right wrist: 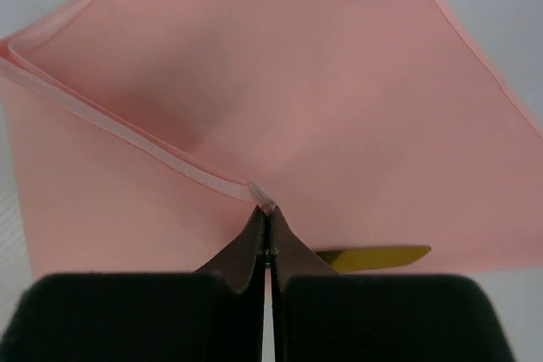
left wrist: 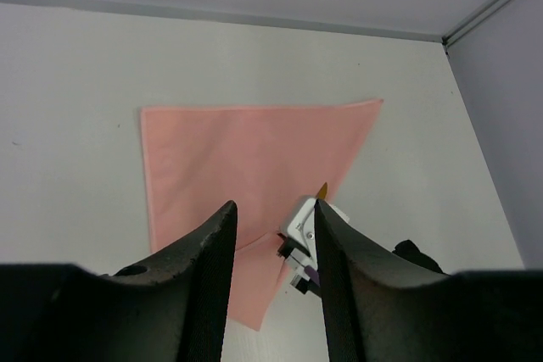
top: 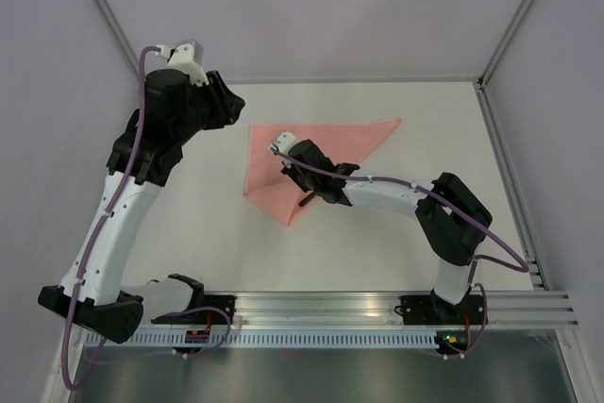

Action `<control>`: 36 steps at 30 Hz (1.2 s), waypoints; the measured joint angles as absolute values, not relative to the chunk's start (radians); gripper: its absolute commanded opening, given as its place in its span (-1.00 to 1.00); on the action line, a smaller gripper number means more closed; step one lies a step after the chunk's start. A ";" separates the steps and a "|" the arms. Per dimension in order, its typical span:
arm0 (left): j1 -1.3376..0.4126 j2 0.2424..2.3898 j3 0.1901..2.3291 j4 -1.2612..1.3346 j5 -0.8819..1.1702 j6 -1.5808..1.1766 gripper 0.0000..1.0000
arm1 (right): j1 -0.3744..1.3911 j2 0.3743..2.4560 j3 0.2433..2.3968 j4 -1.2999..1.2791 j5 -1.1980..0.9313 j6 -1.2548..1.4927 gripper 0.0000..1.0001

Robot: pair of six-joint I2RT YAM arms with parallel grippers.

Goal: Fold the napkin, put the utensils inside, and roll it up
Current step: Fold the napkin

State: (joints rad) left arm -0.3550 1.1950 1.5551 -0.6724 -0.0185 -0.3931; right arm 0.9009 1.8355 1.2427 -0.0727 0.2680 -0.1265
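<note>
On my right gripper (right wrist: 266, 219) the fingers are pressed tight together, and their tips pinch a doubled edge of the napkin (right wrist: 297, 82). From the pinch that folded edge runs away up and to the left of the fingers. The broad upper layer of pink cloth spreads beyond them and to their right. Just right of the tips, at the near edge of the cloth, a yellow sliver (right wrist: 373, 256) shows; I cannot tell what it is. The right arm has its elbow out to the right and its forearm stretched leftward, low over the near part of the napkin.

My left gripper (left wrist: 273, 206) has its fingers parted by a middling gap, with nothing between them and nothing touching them. The napkin lies on the table (top: 377, 252) ahead of and below these fingers, folded into a rough triangle. The left arm rises from its base and leans toward the far left, with its wrist bent so the fingers aim at the cloth from above, clear of it
</note>
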 measured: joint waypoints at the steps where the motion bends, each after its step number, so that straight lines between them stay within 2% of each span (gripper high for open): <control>1: -0.355 1.202 1.549 -0.662 -0.014 -0.393 -0.07 | 0.884 1.833 1.234 -0.077 0.266 -0.125 -0.99; 17: -0.355 1.262 1.374 -0.502 0.081 -0.425 -0.08 | 0.677 1.811 1.129 -0.082 0.255 -0.126 -0.99; 36: -0.409 1.396 1.249 -0.361 0.134 -0.467 -0.10 | 0.571 1.811 1.099 -0.067 0.237 -0.127 -0.99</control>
State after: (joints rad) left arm -0.4088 1.3956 1.2491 -0.3614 0.1337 -0.4667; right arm 0.5713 1.8107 1.0992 -0.0673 0.2367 -0.1272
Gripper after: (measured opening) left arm 0.458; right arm 0.010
